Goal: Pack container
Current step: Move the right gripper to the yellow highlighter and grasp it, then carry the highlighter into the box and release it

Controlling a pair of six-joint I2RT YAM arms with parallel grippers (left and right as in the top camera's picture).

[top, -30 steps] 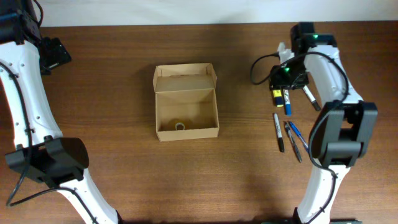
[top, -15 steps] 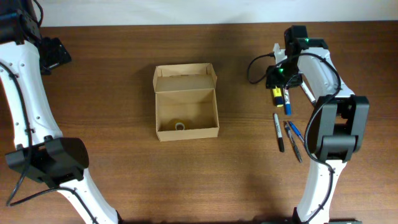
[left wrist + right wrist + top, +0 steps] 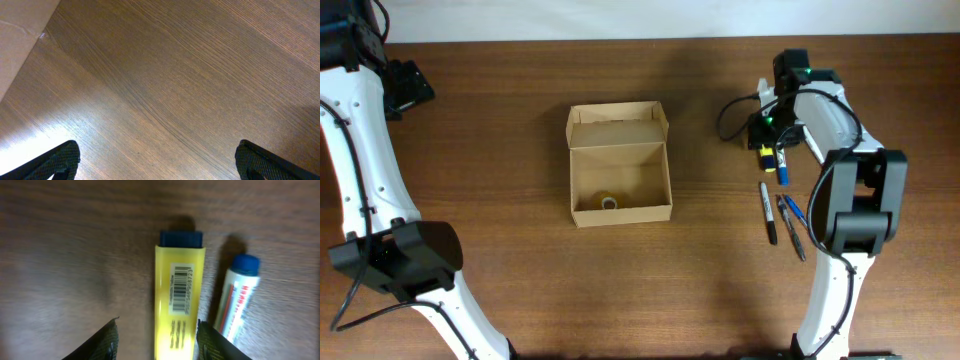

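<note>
white arm links (image 3: 360, 150), black joints (image 3: 395, 258), looped black cable (image 3: 724, 112), green light (image 3: 799, 71), dark fingers (image 3: 107, 340).

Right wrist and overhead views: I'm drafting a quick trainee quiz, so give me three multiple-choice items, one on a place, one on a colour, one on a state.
1. The box's lid is: A shut; B open; C torn off.
2. The yellow tube lies: A inside the box; B on the lid; C between the right pincer's fingers.
3. The tube's cap is: A red; B green; C blue.
Key: B, the flap stands back, inside showing; C, a finger shows either side; C, the wrist view shows blue.
</note>
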